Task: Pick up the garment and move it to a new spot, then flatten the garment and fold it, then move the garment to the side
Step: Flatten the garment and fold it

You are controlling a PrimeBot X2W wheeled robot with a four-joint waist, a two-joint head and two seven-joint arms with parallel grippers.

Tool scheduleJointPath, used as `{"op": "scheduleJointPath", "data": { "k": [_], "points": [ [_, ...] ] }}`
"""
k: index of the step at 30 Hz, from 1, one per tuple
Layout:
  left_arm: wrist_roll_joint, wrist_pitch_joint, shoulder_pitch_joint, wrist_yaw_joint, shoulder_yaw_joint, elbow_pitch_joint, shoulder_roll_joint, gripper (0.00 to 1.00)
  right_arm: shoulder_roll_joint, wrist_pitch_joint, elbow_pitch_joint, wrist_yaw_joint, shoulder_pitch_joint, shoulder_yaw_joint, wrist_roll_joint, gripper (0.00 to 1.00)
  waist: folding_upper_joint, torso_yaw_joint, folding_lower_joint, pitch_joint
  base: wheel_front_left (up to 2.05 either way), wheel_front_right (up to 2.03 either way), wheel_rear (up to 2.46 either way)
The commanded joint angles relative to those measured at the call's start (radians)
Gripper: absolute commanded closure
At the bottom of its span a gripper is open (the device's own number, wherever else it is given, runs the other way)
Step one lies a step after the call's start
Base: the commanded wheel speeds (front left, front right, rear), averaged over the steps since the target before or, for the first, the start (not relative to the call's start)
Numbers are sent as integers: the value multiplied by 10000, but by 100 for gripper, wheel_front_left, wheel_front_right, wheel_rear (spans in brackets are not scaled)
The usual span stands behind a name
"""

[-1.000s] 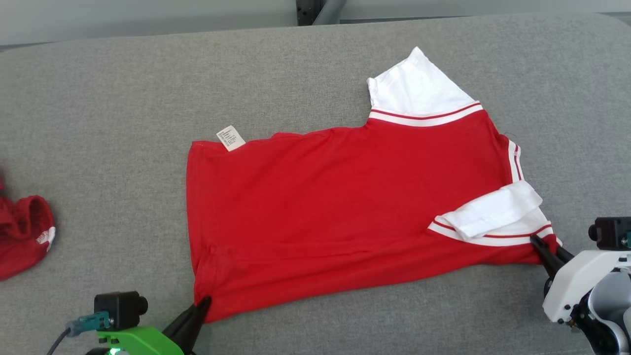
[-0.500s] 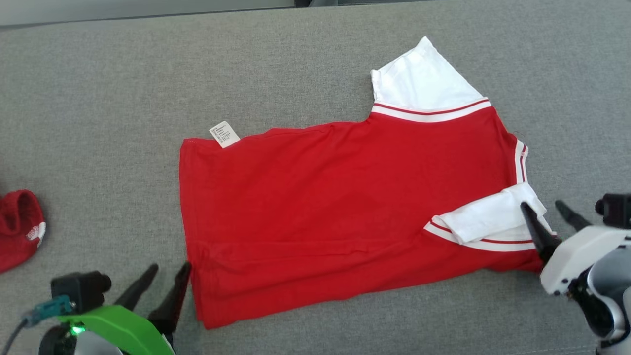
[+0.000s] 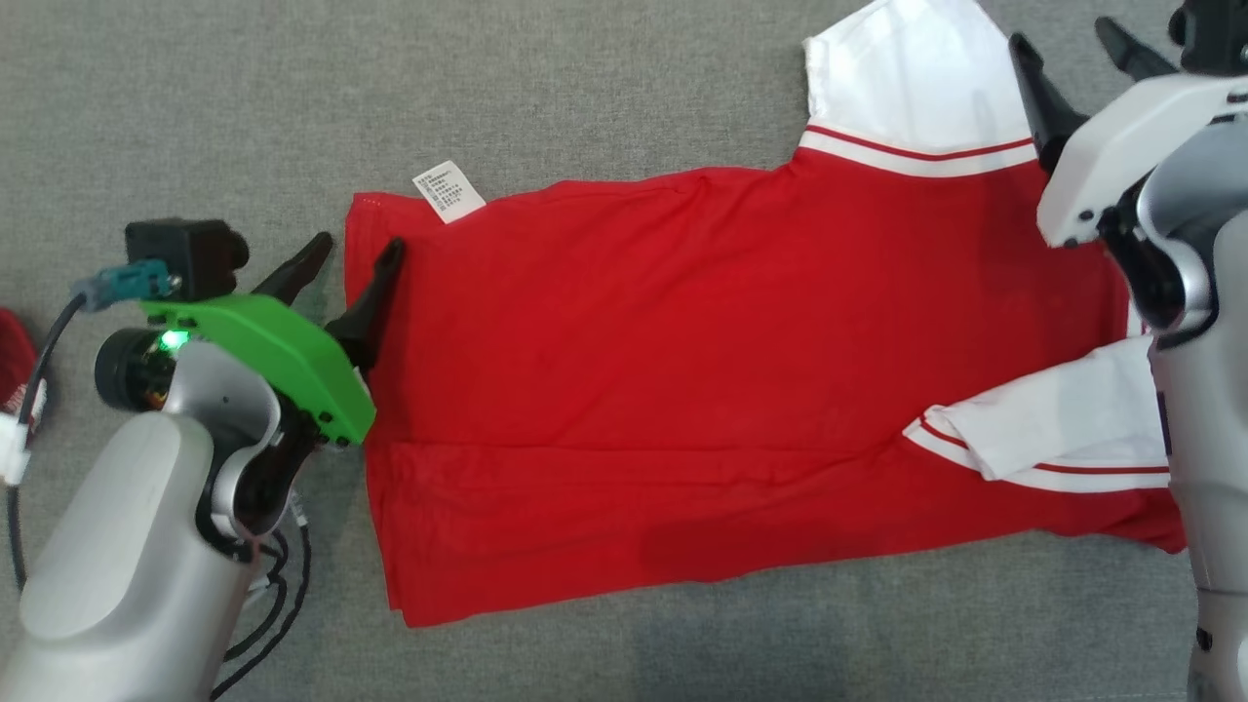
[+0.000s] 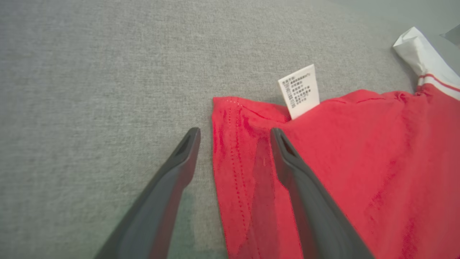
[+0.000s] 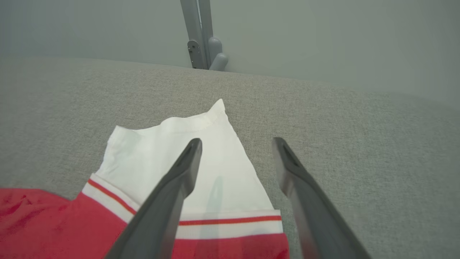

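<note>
Spread on grey bench [image 3: 585, 88]: red garment [image 3: 682, 390] w/ white sleeves, mostly flat, long crease running lengthwise close to its near edge. White care label [image 3: 448, 190] sticking out at garment's far left corner. Far sleeve [image 3: 907, 88] pointing away from garment's far right corner, red-and-white stripe at its base. Near sleeve [image 3: 1053, 419] folded back over red cloth at garment's near right.

Left pincer [image 3: 358, 244] at garment's left hem, just nearer than the label. Wide open, holds nothing. Left wrist view, same pincer [image 4: 234, 131]: straddling the hem edge, one finger over red cloth, other over bare bench. Contact w/ cloth can't be told. Label [image 4: 299, 90] just past the fingertip on the cloth side.

Right pincer [image 3: 1061, 34] at garment's far right corner, beside far sleeve, also wide open and empty. Right wrist view, that pincer [image 5: 237, 141]: one finger over the white sleeve [image 5: 172, 151], other over bench beside sleeve's edge.

Grey metal post [image 5: 199, 32] beyond bench, past sleeve tip. Second red cloth item [image 3: 12, 351] well left of garment, mostly cut off by frame edge.
</note>
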Motion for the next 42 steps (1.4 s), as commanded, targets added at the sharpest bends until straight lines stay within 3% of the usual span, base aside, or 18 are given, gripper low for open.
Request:
{"op": "scheduleJointPath", "data": {
  "k": [1,8,16,17,18,19,20,21,22,29,31,42],
  "points": [
    [122,21,-512,-173,-129,346,-262,0,-54,1,409,-13,-515,-73,-140,0,34,635,-1,1029,0,0,0],
    [348,-145,-1830,-673,-640,2117,-882,0,-71,-102,2435,-11,-2301,150,-705,0,34,1162,-1,1500,0,0,0],
    [96,-8,-2034,-1067,-1151,2982,-1167,0,-36,-425,3930,-5,-2951,500,-648,0,34,1318,-1,1501,0,0,0],
    [31,17,-2022,-1114,-1208,3014,-1202,0,-59,-433,4059,-5,-2938,574,-599,47,34,1310,-1,1471,0,0,0],
    [-5,47,-2016,-1155,-1284,3035,-1216,0,-84,-464,4174,-5,-2909,605,-538,62,34,1293,-1,1438,0,0,0],
    [-6,76,-2011,-1175,-1363,3041,-1232,15,-104,-491,4265,-6,-2910,624,-438,100,34,1268,-1,1408,0,0,0],
    [-16,84,-1993,-1202,-1432,3045,-1255,51,-128,-512,4352,-6,-2919,641,-329,100,34,1239,-1,1381,0,0,0],
    [-31,104,-1980,-1227,-1526,3049,-1280,69,-137,-550,4428,-11,-2914,688,-205,100,34,1205,-1,1348,0,0,0],
    [-68,103,-1960,-1256,-1601,3053,-1307,100,-140,-600,4460,-14,-2897,734,-76,100,34,1169,-1,1318,0,0,0],
    [-168,-480,-1923,-1304,-1458,2952,-1134,100,-386,-1449,4445,-16,-2784,882,496,100,34,928,-1,964,0,0,0],
    [-104,-1001,-1893,-1116,-1116,2789,-842,100,-591,-1960,4300,-14,-2570,868,857,100,34,766,-1,555,0,0,0],
    [-48,-1539,-1137,-605,-818,1861,-400,100,-1015,-2701,3177,-14,-1463,1180,1948,100,34,362,-1,-521,0,0,0]
  ]
}}
